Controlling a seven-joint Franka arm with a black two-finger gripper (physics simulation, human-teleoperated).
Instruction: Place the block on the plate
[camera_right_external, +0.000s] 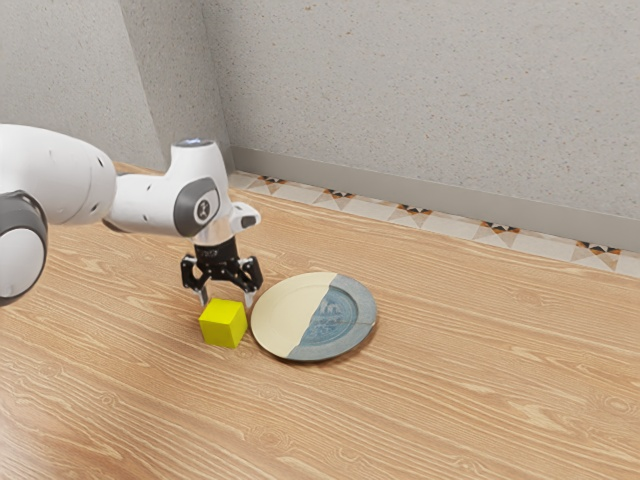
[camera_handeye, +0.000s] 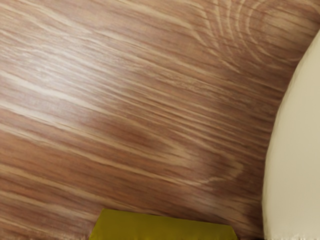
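My gripper (camera_right_external: 227, 296) is low over the table, its two fingers spread wide apart at the yellow block (camera_right_external: 222, 324). One fingertip shows just beside the block's upper edge toward the plate; the other is partly hidden behind the block's far corner. The block rests on the table. Beside it lies the round plate (camera_right_external: 290, 310), part cream and part blue-grey, with nothing on it. In the wrist view the block (camera_handeye: 162, 227) appears at the lower edge, just under the hand, with the cream part of the plate (camera_handeye: 295, 150) close by.
The wooden table (camera_right_external: 450, 370) extends around the block and plate. Behind it are a patterned tile strip (camera_right_external: 413, 215) and a speckled wall (camera_right_external: 430, 90). The plate's near rim stands a short way from the block and one finger.
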